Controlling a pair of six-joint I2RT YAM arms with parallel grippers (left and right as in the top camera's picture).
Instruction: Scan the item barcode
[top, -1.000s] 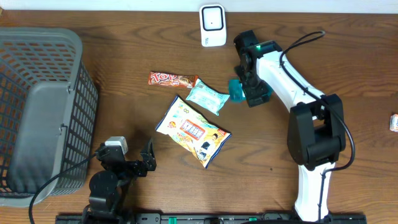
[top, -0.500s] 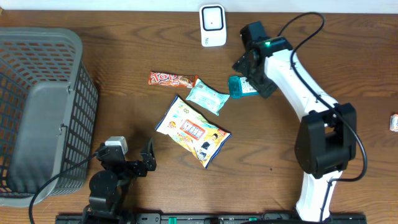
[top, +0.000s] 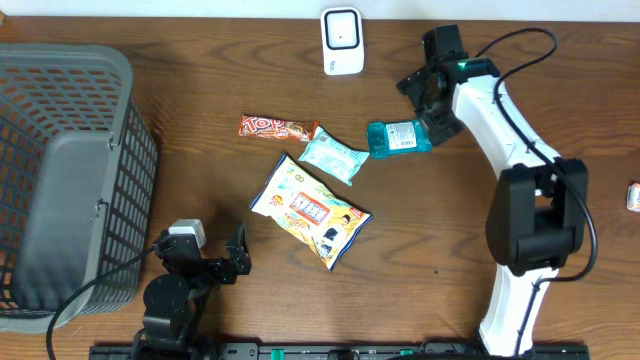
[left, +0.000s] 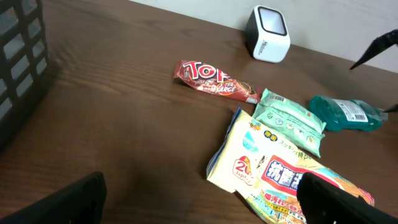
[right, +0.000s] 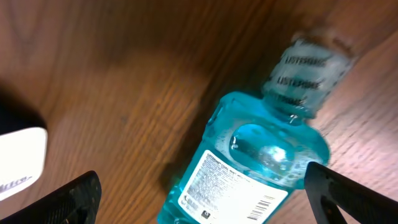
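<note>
Lying on a wooden table (top: 200, 90), left to right: one grey mesh basket (top: 60, 70), only its grey floor showing, sits left of the left gripper (top: 240, 255), whose fingers are spread wide. Ahead of that gripper lie one red chocolate bar (top: 277, 127), one yellow snack bag (top: 308, 210) and one pale green packet (top: 333, 155). One white barcode scanner (top: 342, 40) stands beyond them. One Listerine bottle (top: 398, 135) of blue-green mouthwash lies on its side beneath the right gripper (right: 202, 186), whose jaws are spread wide.

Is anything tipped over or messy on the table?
Yes. The blue mouthwash bottle is lying on its side on the table, near the small green packet, not standing up. Its cap is on and no spill shows.
</note>
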